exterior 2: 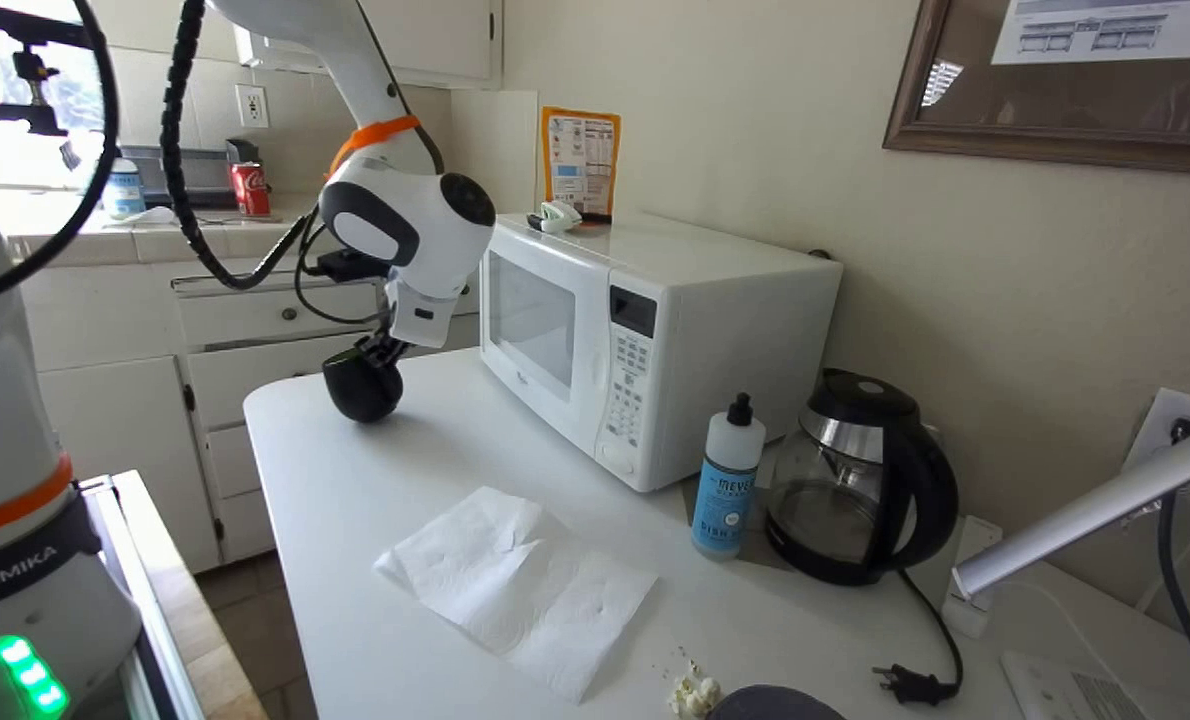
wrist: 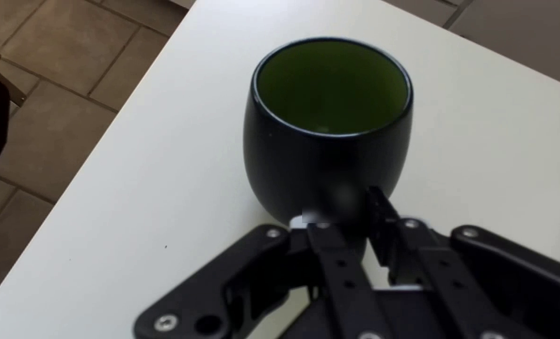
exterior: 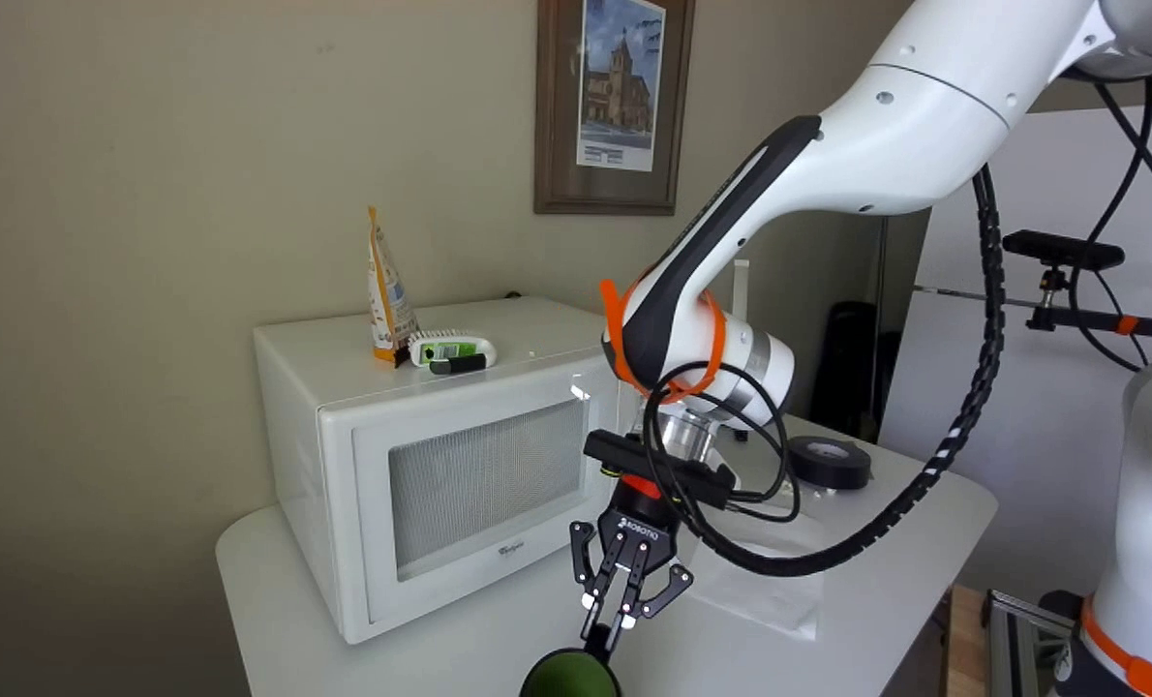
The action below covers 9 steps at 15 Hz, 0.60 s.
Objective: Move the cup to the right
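In both exterior views the camera looks down across the desk (exterior 2: pixel 435 460) at arm (exterior: pixel 905 145), cup (exterior 2: pixel 360 385) and microwave (exterior: pixel 479 484), from opposite ends of the microwave; in an exterior view it faces drawers (exterior 2: pixel 235 318). The wrist view sits far nearer, looking down past the tool (wrist: pixel 350 212) at cup, desk and floor (wrist: pixel 56 141).

one cup (wrist: pixel 317 160), one microwave (exterior: pixel 460 484), one kettle (exterior 2: pixel 845 440) (plus two fingers (wrist: pixel 381 216)).
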{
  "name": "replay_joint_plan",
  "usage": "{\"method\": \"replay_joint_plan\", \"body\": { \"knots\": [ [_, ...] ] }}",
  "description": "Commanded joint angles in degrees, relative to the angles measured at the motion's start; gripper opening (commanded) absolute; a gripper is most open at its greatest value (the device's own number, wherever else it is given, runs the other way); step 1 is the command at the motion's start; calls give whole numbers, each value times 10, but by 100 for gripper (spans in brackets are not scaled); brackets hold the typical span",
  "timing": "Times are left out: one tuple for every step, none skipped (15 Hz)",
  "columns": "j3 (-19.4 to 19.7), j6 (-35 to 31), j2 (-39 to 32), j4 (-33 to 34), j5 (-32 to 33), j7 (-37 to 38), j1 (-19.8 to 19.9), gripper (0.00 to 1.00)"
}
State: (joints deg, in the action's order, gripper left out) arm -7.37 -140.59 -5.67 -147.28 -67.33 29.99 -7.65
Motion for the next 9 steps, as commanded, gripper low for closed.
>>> {"method": "replay_joint_plan", "body": {
  "knots": [
    [30, 65, 48, -44, -37, -67, 34, 5],
    [40, 81, 46, -47, -36, -81, 43, 5],
    [49, 95, 38, -46, -34, -94, 52, 5],
    [58, 108, 33, -47, -31, -104, 60, 5],
    [66, 120, 26, -46, -29, -113, 68, 5],
    [74, 127, 20, -48, -30, -122, 76, 5],
    [82, 136, 18, -49, -31, -128, 83, 5],
    [89, 142, 13, -50, -30, -133, 89, 5],
    [96, 150, 8, -50, -30, -139, 96, 5]
  ]
}}
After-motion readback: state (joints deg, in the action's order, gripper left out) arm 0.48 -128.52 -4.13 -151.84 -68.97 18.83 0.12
